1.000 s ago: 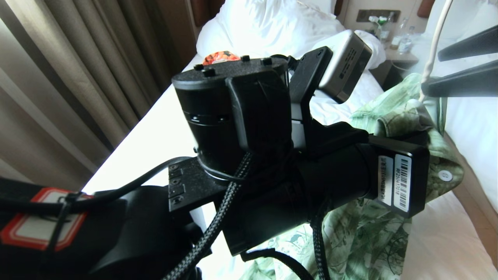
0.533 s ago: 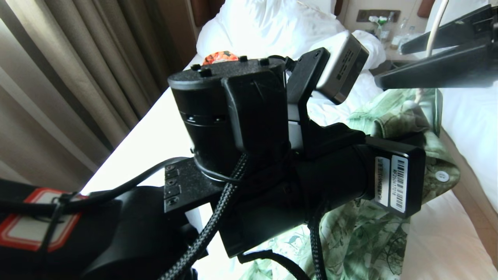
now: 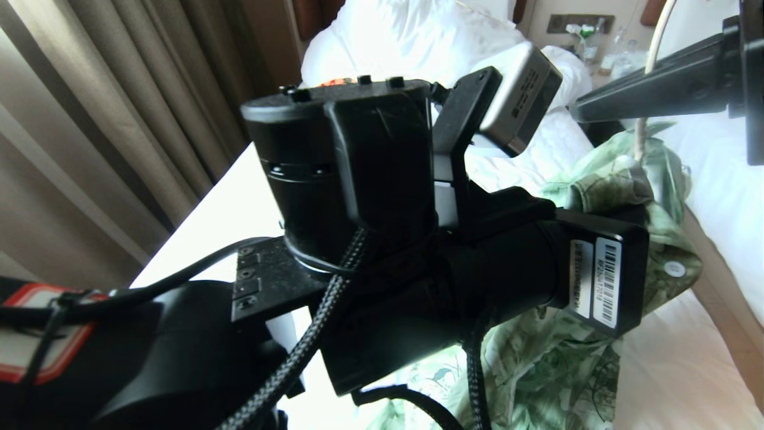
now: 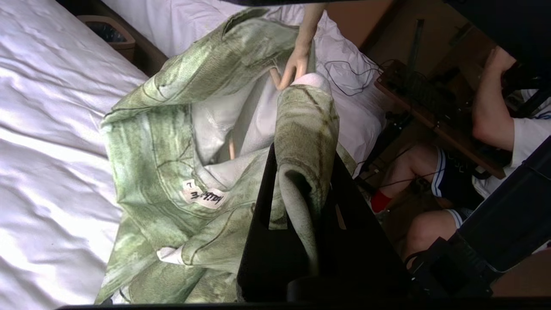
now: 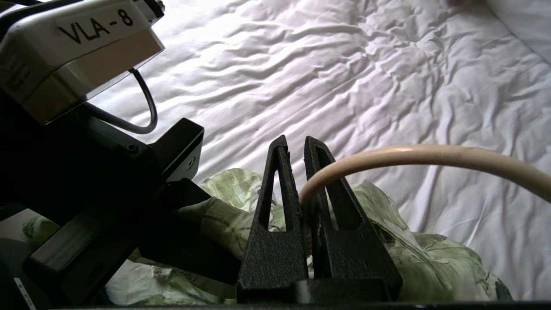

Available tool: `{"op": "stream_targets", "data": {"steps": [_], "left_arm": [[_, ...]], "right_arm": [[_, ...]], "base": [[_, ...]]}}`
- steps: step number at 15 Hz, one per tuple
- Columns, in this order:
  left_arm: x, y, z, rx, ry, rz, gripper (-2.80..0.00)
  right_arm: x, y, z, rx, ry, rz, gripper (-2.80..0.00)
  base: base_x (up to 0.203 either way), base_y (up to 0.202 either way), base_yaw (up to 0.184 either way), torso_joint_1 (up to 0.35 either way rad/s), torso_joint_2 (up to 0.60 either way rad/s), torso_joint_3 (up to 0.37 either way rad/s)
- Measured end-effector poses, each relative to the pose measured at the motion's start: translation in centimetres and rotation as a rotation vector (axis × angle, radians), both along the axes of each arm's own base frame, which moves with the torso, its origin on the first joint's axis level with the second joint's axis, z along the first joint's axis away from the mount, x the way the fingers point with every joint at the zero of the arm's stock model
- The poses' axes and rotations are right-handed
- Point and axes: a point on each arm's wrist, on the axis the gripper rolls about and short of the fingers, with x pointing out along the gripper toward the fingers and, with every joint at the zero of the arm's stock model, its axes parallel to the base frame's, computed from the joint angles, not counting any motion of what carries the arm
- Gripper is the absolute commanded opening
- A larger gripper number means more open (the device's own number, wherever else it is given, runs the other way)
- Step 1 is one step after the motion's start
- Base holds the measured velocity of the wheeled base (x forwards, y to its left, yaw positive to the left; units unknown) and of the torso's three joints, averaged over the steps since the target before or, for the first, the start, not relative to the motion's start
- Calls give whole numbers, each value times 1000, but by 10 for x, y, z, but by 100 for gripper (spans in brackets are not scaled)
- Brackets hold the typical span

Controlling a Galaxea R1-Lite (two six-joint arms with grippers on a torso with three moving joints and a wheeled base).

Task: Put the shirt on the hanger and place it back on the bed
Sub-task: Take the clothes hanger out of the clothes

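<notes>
The green flowered shirt point(image 3: 555, 364) hangs bunched over the white bed point(image 3: 227, 203). My left gripper point(image 4: 303, 159) is shut on a rolled fold of the shirt point(image 4: 172, 129) near its collar label. The cream hanger point(image 3: 655, 42) rises out of the collar opening, and its neck point(image 4: 297, 64) shows inside the shirt. My right gripper point(image 3: 576, 113) reaches in from the upper right. In the right wrist view its fingers point(image 5: 282, 189) are pressed together on the hanger point(image 5: 409, 155) where the wire curves, above the shirt point(image 5: 430, 249).
My bulky left arm point(image 3: 370, 239) fills the middle of the head view. Curtains point(image 3: 119, 119) hang along the left, with pillows point(image 3: 406, 36) at the bed's head. A nightstand with bottles point(image 3: 597, 42) and a second bed point(image 3: 722, 179) lie to the right. A seated person point(image 4: 495, 107) is close beside the bed.
My right gripper, open around the hanger wire a second ago, has shut on it and moved a little sideways. The left gripper keeps its hold on the shirt.
</notes>
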Motion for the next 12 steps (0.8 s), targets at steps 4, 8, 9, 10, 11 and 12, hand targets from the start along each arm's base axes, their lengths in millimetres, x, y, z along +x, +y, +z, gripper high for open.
{"op": "stream_targets", "data": {"steps": [4,8,9,10,11,12], "left_arm": [[-1,3,1,19,9,4,-280],[-2,4,1,19,9,5,0],[-2,5,1,19,8,5,0],[-2,5,-1,26,6,5,0],[-3,6,-1,32,-4,4,0],[-3,8,-2,36,-5,0,0]], "right_arm": [[0,2,-1,-9,-5,-19,-280],[0,2,0,-4,-13,-23,-280],[0,3,0,-4,-14,-25,-280],[1,3,1,-1,-19,-29,-280],[1,3,1,2,-26,-40,-280],[2,3,3,11,-42,-59,-280]], "base": [[0,0,0,0,0,0],[0,0,0,0,0,0],[0,0,0,0,0,0],[0,0,0,0,0,0],[0,0,0,0,0,0],[0,0,0,0,0,0]]}}
